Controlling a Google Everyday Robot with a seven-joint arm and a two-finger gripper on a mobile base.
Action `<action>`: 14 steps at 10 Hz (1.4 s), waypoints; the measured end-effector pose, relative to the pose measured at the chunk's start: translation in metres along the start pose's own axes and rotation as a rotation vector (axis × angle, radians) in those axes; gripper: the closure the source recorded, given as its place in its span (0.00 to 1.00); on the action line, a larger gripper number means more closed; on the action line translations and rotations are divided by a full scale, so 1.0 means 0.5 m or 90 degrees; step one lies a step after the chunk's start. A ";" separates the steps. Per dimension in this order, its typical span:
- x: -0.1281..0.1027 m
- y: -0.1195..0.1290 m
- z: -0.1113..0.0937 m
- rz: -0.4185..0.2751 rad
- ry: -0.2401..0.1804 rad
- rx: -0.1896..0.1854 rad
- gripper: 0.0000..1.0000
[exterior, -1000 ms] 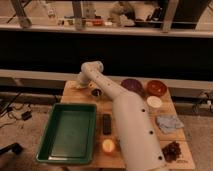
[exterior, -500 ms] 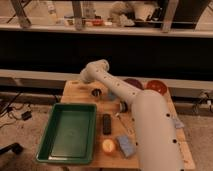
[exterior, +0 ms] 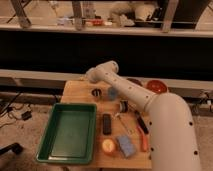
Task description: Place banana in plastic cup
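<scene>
**Gripper clenched at the table's back edge, cup just beside it**

The gripper (exterior: 94, 81) sits at the far-left end of the white arm (exterior: 131, 93), raised well above the back of the wooden table (exterior: 75, 89). It is mostly hidden under the arm's rounded wrist. Its 2 fingers are clenched, but I cannot tell whether anything is between them.

Just below the gripper, toward the camera, stands a dark cup (exterior: 96, 92). The plastic cup (exterior: 112, 93) is upright just right of that one, near the gripper and tucked against the arm's underside.

Nearer the camera and right of the gripper, a slim pale shape (exterior: 121, 120) lies on the wood. It is a thin utensil, not the banana. It is outside the plastic cup and apart from it.

A green tray (exterior: 53, 131) lies nearer and left of the gripper. A black block (exterior: 106, 123), a round orange fruit (exterior: 108, 145) and a blue sponge (exterior: 125, 145) lie well in front of the gripper. A red bowl (exterior: 155, 86) sits far to its right.
</scene>
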 end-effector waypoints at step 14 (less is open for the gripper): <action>0.139 0.032 -0.154 0.084 0.057 0.089 0.88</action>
